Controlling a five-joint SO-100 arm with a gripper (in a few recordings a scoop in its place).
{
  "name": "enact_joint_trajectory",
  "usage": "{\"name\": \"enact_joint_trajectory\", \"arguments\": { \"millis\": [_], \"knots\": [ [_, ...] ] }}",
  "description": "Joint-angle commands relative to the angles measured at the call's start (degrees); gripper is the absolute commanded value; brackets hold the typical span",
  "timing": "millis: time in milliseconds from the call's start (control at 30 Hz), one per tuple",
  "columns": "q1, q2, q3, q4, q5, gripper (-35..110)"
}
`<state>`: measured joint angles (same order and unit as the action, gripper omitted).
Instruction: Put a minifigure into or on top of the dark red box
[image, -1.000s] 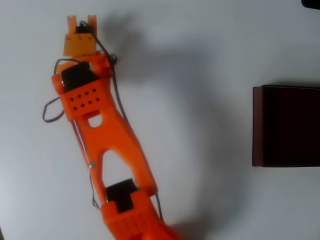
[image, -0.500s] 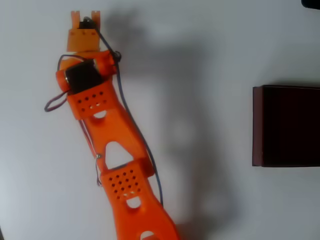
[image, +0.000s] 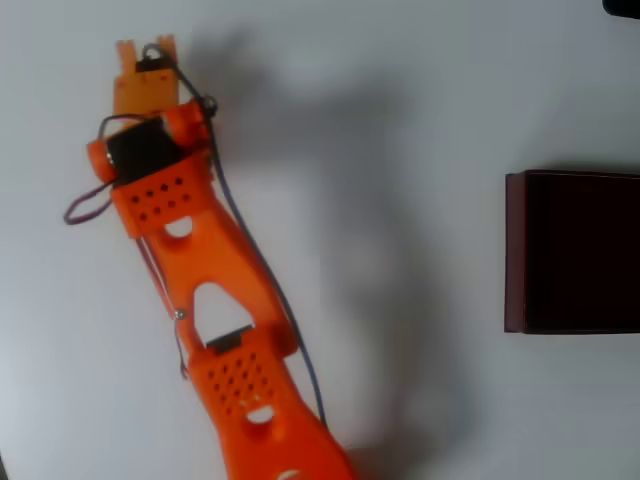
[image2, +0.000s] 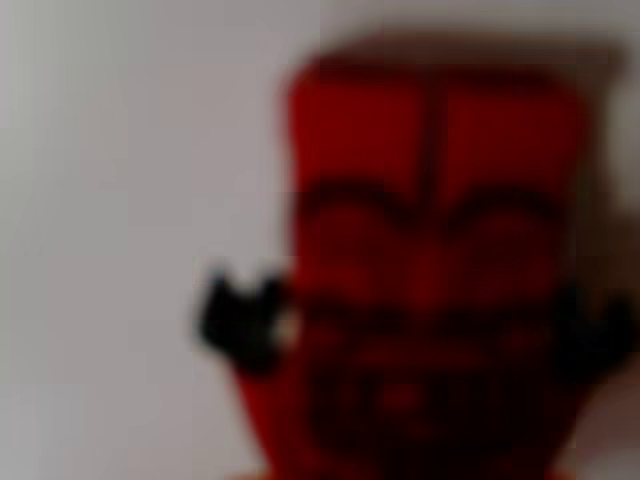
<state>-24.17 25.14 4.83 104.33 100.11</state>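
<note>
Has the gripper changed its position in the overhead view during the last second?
Yes. The gripper has shifted left, farther from the dark red box, which lies at the same place at the right edge.

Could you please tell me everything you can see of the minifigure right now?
The minifigure looms close and blurred in the wrist view: all red, plastic-looking, legs toward the top split by a dark seam, small dark hands at both sides. Whether it rests on the pale table or the jaws hold it cannot be told.

Overhead view: claw (image: 146, 55) upper left above the surface (image: 400, 100); dark red box (image: 575, 252) well apart at the right edge.
</note>
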Motion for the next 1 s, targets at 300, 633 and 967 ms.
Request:
{"name": "enact_joint_trajectory", "arguments": {
  "millis": [300, 633, 967],
  "knots": [
    [14.68, 62.23, 58.54, 0.88, -32.17, 1],
    [44.12, 106.08, 91.76, -9.14, -62.05, 0],
    [65.39, 109.95, 108.19, -33.66, -75.94, 0]
  ]
}}
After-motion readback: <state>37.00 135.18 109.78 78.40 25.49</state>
